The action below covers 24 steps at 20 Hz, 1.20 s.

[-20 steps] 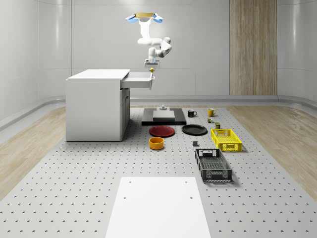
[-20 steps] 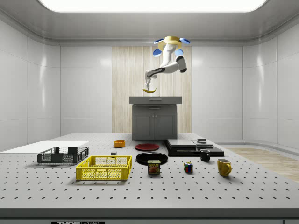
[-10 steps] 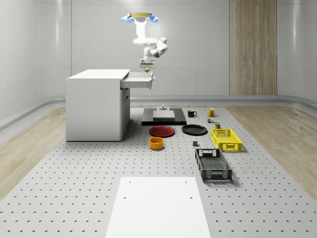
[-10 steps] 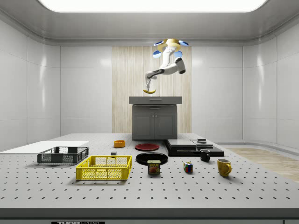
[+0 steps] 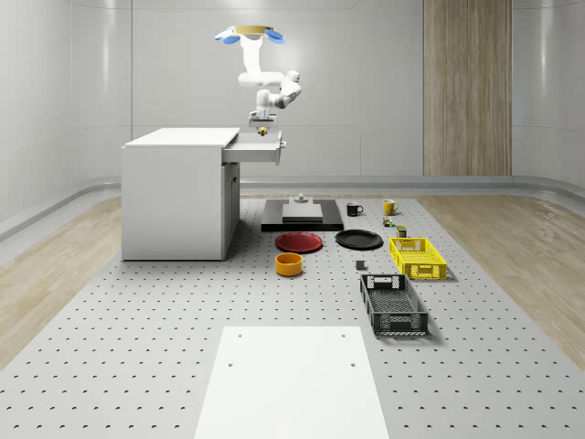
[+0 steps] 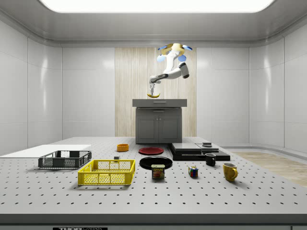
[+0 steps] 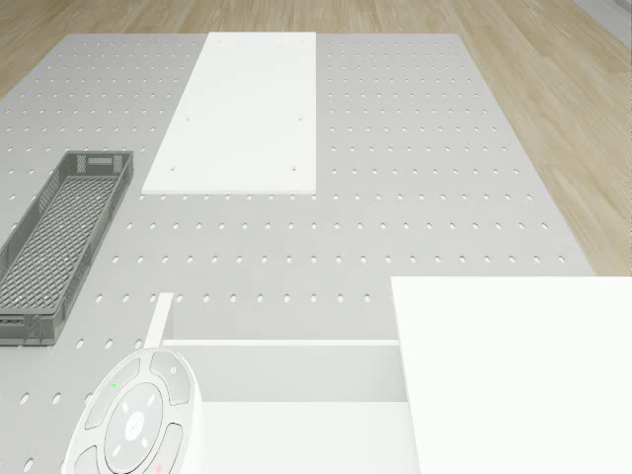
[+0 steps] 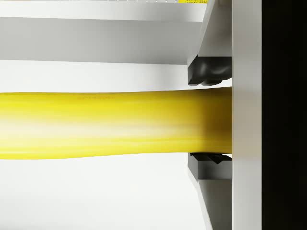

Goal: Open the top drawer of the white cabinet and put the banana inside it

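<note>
Banana, clamped in claw, now hangs over open drawer.

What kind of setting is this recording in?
Likely a simulated robotics lab: a perforated bench floor, plain panelled walls, a white cabinet and scattered test props such as a yellow crate. The drone hovers above the cabinet's open drawer.

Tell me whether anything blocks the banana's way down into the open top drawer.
Nothing visible does. The claw holds the banana just above the pulled-out top drawer of the white cabinet, with the drone hovering above.
</note>
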### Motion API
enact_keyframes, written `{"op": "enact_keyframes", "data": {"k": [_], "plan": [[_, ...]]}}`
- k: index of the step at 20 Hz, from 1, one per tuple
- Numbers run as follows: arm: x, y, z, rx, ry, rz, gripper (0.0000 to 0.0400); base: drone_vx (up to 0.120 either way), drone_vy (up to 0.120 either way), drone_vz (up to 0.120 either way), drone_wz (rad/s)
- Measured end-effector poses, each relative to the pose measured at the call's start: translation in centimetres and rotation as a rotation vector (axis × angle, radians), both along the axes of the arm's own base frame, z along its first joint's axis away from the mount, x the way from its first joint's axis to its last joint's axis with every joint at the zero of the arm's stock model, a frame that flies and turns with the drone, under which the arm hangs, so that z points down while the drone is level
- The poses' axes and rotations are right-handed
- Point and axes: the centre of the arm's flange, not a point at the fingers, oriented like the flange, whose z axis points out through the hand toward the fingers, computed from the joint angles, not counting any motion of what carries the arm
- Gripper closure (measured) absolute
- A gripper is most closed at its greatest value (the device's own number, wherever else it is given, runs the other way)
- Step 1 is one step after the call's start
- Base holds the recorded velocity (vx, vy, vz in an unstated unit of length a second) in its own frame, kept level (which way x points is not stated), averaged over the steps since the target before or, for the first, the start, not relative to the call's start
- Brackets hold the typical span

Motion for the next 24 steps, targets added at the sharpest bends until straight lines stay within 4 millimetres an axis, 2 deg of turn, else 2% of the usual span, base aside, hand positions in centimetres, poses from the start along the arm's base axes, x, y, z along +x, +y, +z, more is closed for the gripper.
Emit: {"op": "enact_keyframes", "data": {"k": [6, 24], "plan": [[0.0, 0.0, 0.0, 0.000, 0.000, 0.000, 0.0208, 0.000, -0.107, -0.073, 0.000], [0.0, 0.0, 5.2, 0.000, 0.000, -0.001, 0.0208, 0.000, 0.000, 0.000, 0.000]]}}
